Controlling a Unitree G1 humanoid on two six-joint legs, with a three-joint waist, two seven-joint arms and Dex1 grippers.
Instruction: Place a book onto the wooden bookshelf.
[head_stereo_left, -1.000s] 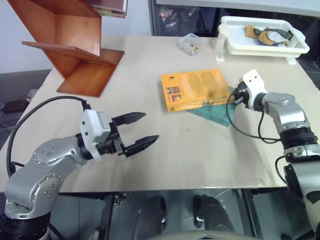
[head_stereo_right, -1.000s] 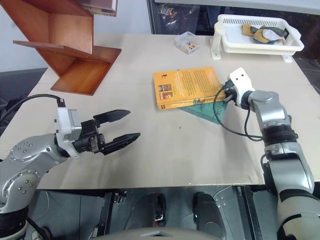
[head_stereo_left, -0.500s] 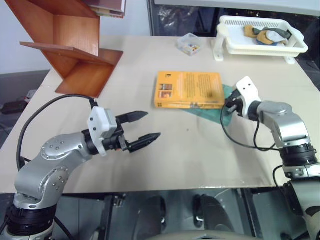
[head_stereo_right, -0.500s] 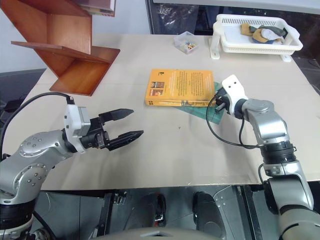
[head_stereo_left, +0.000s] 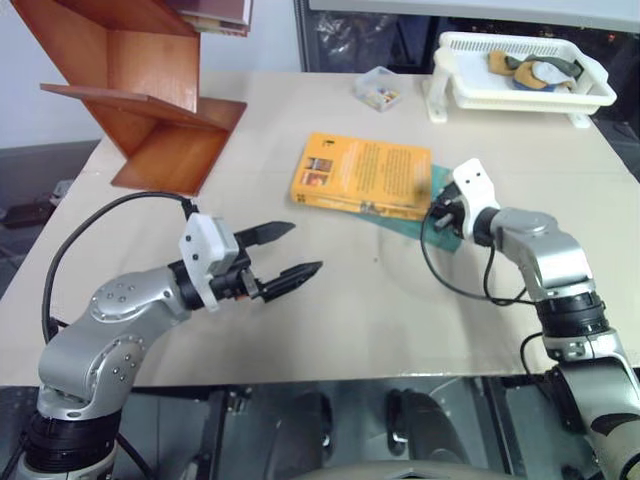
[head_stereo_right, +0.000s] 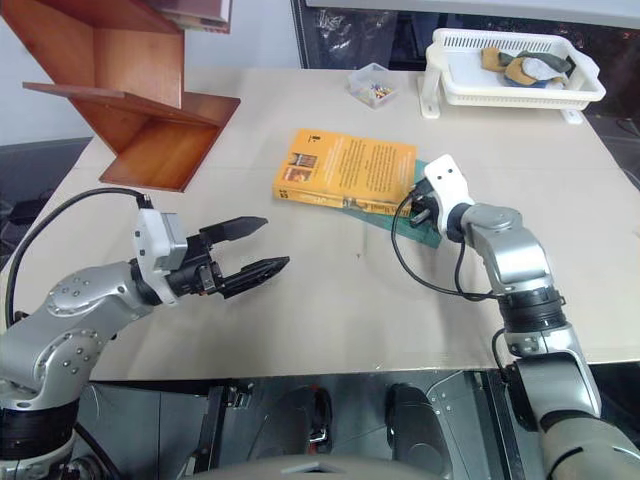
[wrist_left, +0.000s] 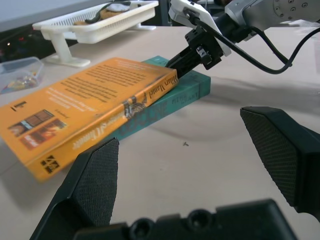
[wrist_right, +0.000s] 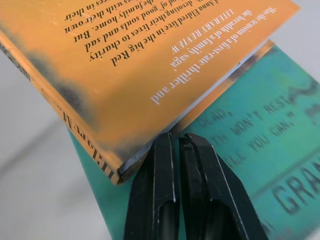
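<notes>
The orange book (head_stereo_left: 362, 175) lies flat in the middle of the table, partly on top of a thin teal book (wrist_left: 182, 95). My right gripper (wrist_right: 175, 142) is shut with nothing between its fingers. Its tips rest on the teal cover, against the orange book's near right corner (head_stereo_left: 437, 213). My left gripper (head_stereo_left: 303, 248) hovers open and level over the table, to the near left of the book and apart from it. The wooden bookshelf (head_stereo_left: 150, 110) stands at the table's far left corner.
A white tray (head_stereo_left: 520, 95) with small items stands at the far right, and a small clear box (head_stereo_left: 380, 88) is beside it. Some books (head_stereo_left: 215, 15) lie on the shelf's upper board. The table's front edge runs just below my arms.
My right gripper has pushed leftward against the orange book's corner. The book has slid left and turned on the teal one. The left gripper has hardly moved.
</notes>
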